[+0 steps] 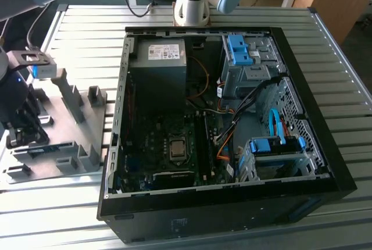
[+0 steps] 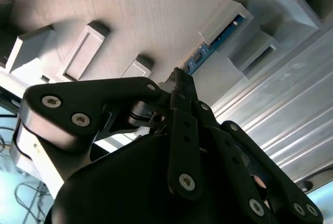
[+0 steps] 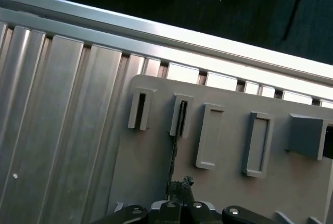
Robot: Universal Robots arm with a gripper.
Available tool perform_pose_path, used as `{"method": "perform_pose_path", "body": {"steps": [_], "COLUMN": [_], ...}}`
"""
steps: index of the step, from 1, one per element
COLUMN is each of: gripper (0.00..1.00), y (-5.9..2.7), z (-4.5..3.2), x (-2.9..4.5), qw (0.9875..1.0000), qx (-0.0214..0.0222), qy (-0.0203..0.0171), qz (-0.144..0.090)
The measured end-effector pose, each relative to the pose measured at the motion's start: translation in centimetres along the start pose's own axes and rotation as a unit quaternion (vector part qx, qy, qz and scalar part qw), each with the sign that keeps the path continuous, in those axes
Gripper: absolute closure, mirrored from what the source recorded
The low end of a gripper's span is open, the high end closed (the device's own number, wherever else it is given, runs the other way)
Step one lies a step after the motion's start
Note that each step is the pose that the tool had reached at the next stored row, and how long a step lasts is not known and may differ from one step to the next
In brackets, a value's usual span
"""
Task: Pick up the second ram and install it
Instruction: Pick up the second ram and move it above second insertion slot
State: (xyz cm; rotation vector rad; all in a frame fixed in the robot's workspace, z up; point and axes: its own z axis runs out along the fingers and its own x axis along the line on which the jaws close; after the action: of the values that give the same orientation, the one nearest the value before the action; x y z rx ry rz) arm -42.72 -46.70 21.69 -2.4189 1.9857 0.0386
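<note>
The second ram stands on its long edge in a slot of the grey fixture plate, held between two raised slotted blocks. In the first wrist view it appears as a thin dark line running from one block towards the gripper. In the second wrist view its bluish-green board shows along the slot. The gripper's narrow tip is at the near end of the stick, right against it. Whether it has closed on the ram cannot be told. The plate lies near the edge of the slatted metal surface at the exterior view's left. Just beside the plate, an open black computer case lies on its side with the motherboard exposed.
</note>
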Motion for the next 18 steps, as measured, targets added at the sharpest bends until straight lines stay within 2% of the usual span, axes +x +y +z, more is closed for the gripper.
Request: {"method": "perform_pose_path", "body": {"steps": [3, 7, 8, 10, 11, 13, 17, 18], "gripper": [0.9, 0.9, 0.9, 0.9, 0.9, 0.9, 0.9, 0.9], "y": [0.0, -0.01, 0.0, 0.03, 0.06, 0.13, 0.24, 0.24], "z": [0.14, 0.27, 0.29, 0.27, 0.31, 0.42, 0.56, 0.58], "x": [0.0, 0.0, 0.0, 0.0, 0.04, 0.23, 0.47, 0.46], "qw": [0.9996, 0.9983, 0.9981, 0.9979, 0.9978, 0.9978, 0.998, 0.998], "qx": [0.0007, 0.0014, 0.0009, -0.0013, -0.0019, -0.0018, -0.0009, -0.0003], "qy": [-0.0002, 0.001, 0.0055, 0.0212, 0.0257, 0.0255, 0.0175, 0.0134], "qz": [0.027, 0.058, 0.061, 0.061, 0.061, 0.061, 0.061, 0.061]}}
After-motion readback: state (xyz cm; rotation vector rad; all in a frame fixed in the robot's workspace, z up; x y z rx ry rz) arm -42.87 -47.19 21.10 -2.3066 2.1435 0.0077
